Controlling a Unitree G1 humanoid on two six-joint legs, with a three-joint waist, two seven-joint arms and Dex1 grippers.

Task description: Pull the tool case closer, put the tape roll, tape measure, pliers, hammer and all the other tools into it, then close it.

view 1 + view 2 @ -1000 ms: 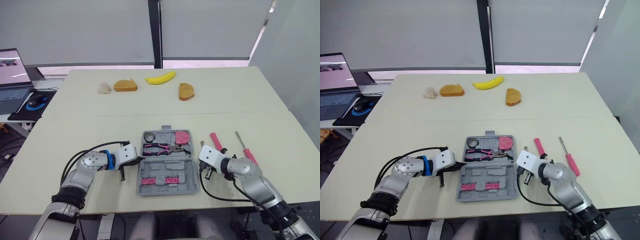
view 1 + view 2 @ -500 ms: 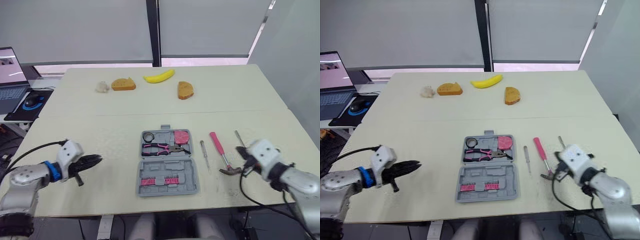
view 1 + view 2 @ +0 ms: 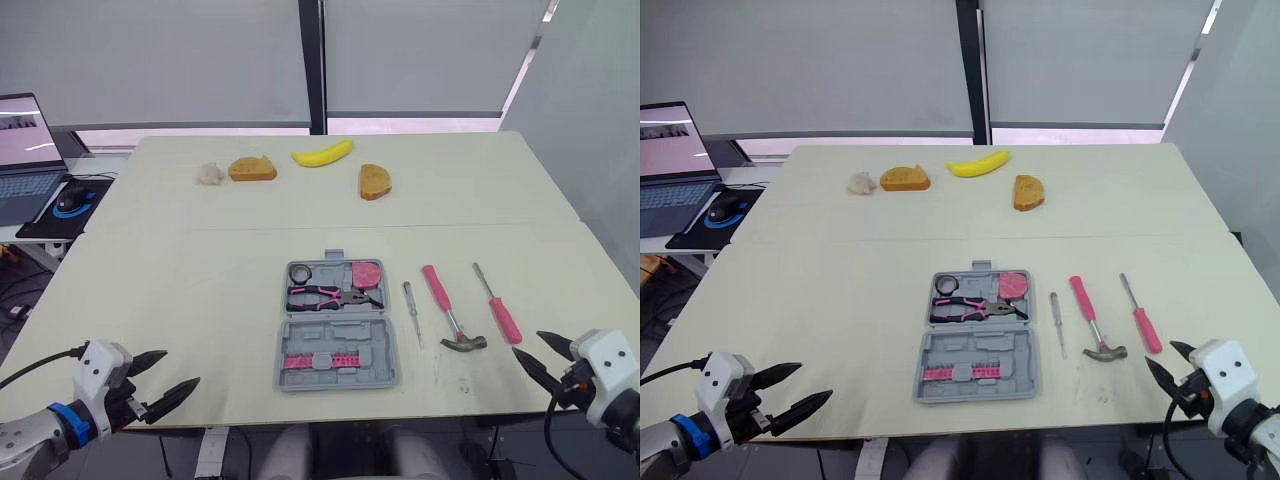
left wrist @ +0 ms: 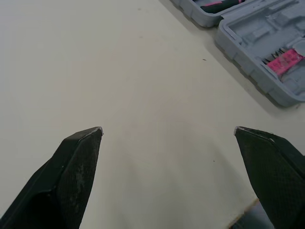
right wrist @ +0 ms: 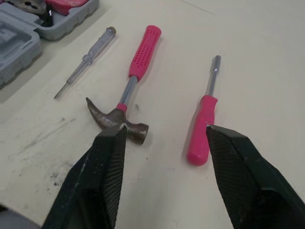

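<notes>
— What changed?
— Both my arms have pulled back from the tool case (image 3: 335,345) to the table (image 3: 180,270) edge. My left gripper (image 3: 180,368) and right gripper (image 3: 528,343) gape wide, empty.
— And the case?
— Open, mid-table, pliers (image 3: 325,296) inside; hammer (image 3: 445,305) and screwdrivers (image 3: 497,305) lie just beside it, waiting

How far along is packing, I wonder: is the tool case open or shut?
Open. The tool case lies flat with both halves spread, pliers visible inside; hammer lies outside on the table.
</notes>
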